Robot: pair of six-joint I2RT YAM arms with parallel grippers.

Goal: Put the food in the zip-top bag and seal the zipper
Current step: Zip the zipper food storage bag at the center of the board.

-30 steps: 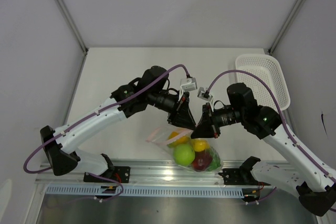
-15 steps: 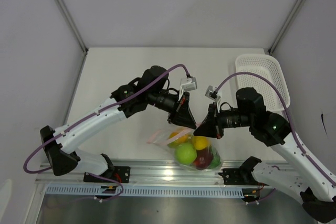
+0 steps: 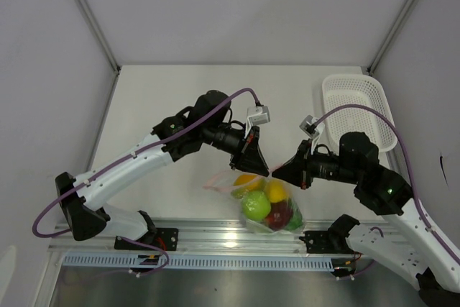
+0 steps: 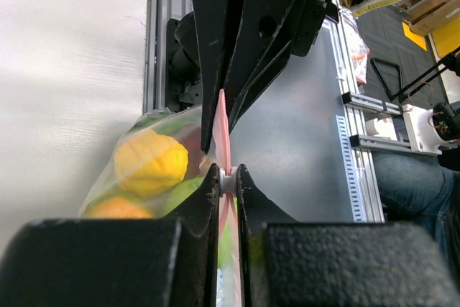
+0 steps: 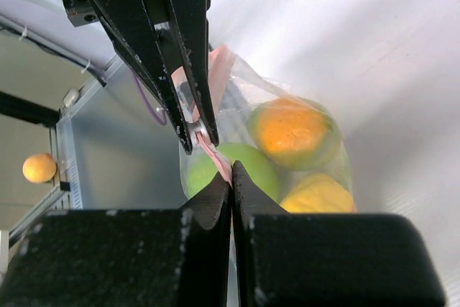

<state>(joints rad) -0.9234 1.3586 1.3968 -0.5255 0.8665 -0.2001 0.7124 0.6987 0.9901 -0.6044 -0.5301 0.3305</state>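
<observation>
Zip-top bag [image 3: 286,215] holding food [image 3: 253,208] hangs low-centre of top view above surface [image 3: 165,98]. Left end effector [image 4: 228,177] clamps zipper [image 4: 223,124]; right end effector [image 5: 231,176] clenched, seemingly on same strip, crowding it. White basket [image 3: 351,79] right, well apart.

My tabletop [image 3: 180,98] is pale and matte. Near its front edge, just beside the metal rail [image 3: 215,235], the zip-top bag [image 3: 286,221] of food [image 3: 254,208] hangs above it. The white mesh basket [image 3: 359,106] sits at the far right.
</observation>
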